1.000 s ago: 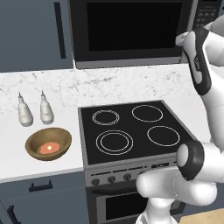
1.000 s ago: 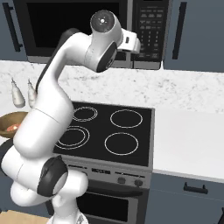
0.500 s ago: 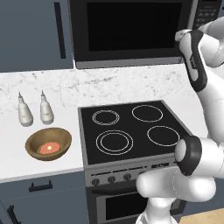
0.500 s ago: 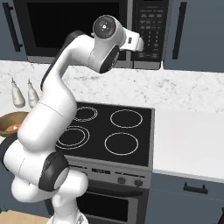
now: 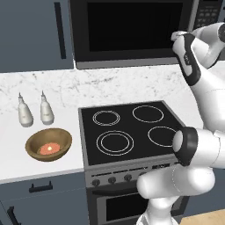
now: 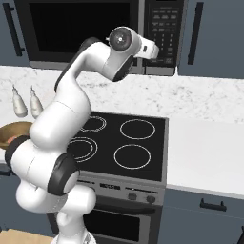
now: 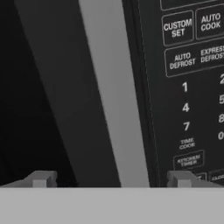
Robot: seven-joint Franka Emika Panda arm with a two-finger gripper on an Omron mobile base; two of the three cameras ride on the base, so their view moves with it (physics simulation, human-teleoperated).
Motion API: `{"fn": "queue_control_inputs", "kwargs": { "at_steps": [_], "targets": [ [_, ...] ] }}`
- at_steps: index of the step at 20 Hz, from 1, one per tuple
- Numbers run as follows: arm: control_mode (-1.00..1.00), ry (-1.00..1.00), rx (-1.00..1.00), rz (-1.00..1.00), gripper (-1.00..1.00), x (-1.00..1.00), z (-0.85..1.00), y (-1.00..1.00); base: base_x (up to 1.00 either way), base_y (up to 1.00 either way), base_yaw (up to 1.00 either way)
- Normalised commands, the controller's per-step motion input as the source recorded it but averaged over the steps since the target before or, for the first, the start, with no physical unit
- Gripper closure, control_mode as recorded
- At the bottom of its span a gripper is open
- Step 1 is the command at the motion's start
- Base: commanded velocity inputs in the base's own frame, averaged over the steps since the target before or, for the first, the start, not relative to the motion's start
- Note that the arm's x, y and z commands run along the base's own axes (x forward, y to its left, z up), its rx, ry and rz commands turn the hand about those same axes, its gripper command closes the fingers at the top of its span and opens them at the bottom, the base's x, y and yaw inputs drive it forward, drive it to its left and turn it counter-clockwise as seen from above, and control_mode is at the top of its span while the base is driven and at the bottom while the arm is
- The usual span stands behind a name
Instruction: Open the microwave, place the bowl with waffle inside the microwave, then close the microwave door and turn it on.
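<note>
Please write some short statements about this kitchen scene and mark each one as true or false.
1. The microwave door is shut. True.
2. The waffle lies on the stovetop. False: it lies in the bowl on the counter.
3. The gripper is open, its fingers astride the door's grey edge strip. True.
4. Two shakers stand right of the stovetop. False: they stand left of it, behind the bowl.

I see a black four-ring stovetop (image 5: 132, 132) at centre frame, oven knobs (image 5: 112, 179) along its front below. Two pale shakers (image 5: 33, 110) stand side by side on the white marble counter (image 5: 66, 90), left of it. Dark blue cabinets (image 5: 30, 35) fill the upper left.
</note>
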Motion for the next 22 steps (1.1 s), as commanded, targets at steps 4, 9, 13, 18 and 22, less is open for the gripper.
{"fn": "queue_control_inputs", "kwargs": {
  "at_steps": [4, 9, 13, 18, 22],
  "targets": [
    [-1.00, 0.05, 0.04, 0.00, -1.00, 0.55, 0.00, -0.37, 0.00, 0.00, 0.00],
    [-1.00, 0.03, 0.03, 0.00, -1.00, 0.54, -0.07, -0.04, 0.00, 0.00, 0.00],
    [-1.00, 0.00, 0.01, 0.01, 1.00, 0.44, -0.29, 0.05, 0.00, 0.00, 0.00],
    [-1.00, -0.01, 0.00, 0.00, 1.00, 0.24, -0.48, 0.32, 0.00, 0.00, 0.00],
    [-1.00, -0.01, 0.00, 0.00, 1.00, 0.10, -0.46, 0.30, 0.00, 0.00, 0.00]
  ]
}}
